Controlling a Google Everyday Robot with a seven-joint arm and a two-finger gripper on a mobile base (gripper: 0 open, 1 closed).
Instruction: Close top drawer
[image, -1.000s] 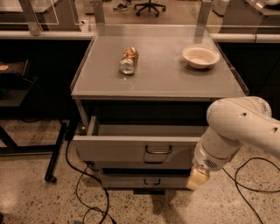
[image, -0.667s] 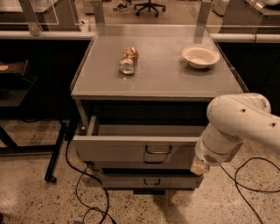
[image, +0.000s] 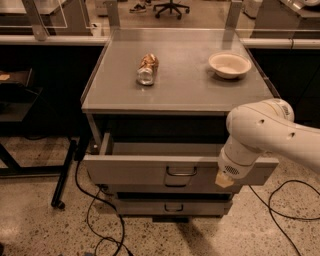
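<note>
The top drawer (image: 135, 170) is a wide grey metal drawer, pulled out from under the cabinet top, with a small dark wire handle (image: 181, 171) at the centre of its front panel. My gripper (image: 225, 179) is at the end of the white arm (image: 260, 135). It sits against the right part of the drawer's front panel, to the right of the handle. The inside of the drawer looks dark and I see nothing in it.
A crushed can (image: 147, 68) and a white bowl (image: 229, 64) lie on the grey cabinet top (image: 185, 90). A shallower drawer (image: 174, 206) sits below. Cables (image: 100, 220) trail on the speckled floor. A dark stand leg (image: 64, 175) is at the left.
My gripper has moved level towards the drawer's front panel. The drawer has not visibly moved.
</note>
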